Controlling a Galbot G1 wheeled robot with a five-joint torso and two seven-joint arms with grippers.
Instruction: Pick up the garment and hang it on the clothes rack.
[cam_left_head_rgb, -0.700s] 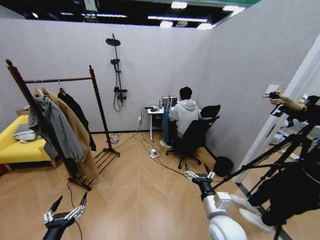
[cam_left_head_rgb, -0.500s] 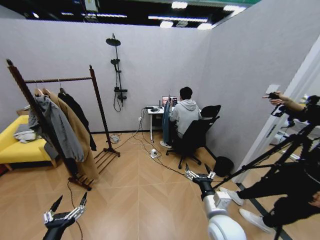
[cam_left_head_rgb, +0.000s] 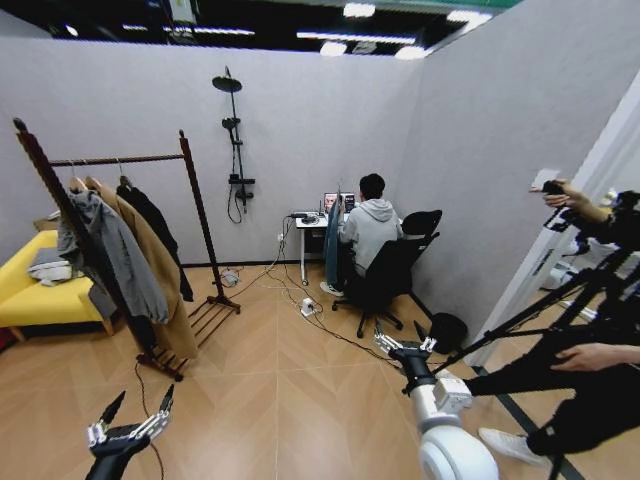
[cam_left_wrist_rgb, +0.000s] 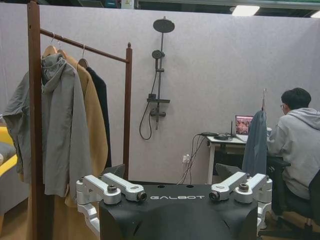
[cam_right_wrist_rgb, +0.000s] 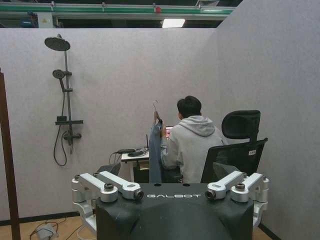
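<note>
nearest you, the left gripper (cam_left_head_rgb: 133, 420) hangs low over the wood floor with its jaws spread wide and nothing between them, and the right gripper (cam_left_head_rgb: 402, 345) sits further out toward the desk, jaws likewise wide and empty. the garment (cam_left_head_rgb: 332, 243) is well across the room, hanging on a hanger at the edge of the surface (cam_left_head_rgb: 306, 220), just beside the seated person (cam_left_head_rgb: 370, 228); in the right wrist view it (cam_right_wrist_rgb: 155, 152) hangs straight down as a narrow teal strip with the hanger hook above it. judge it light and soft, so it will sag and swing; the fabric will slip through a pinch, so take it at the hanger, near the hook or the shoulder, not by the cloth. cables (cam_left_head_rgb: 290, 290) trail over the floor between you and the surface, and the office chair (cam_left_head_rgb: 390, 272) and the person crowd the garment's right side. a tripod (cam_left_head_rgb: 560, 300) stands close on your right. the rack (cam_left_head_rgb: 120, 240) is off to the left by the yellow sofa (cam_left_head_rgb: 25, 290), its bar already carrying a grey jacket (cam_left_head_rgb: 110, 250), a tan coat (cam_left_head_rgb: 155, 275) and a black garment (cam_left_head_rgb: 155, 230); the free stretch of bar looks to be toward the far post.
</note>
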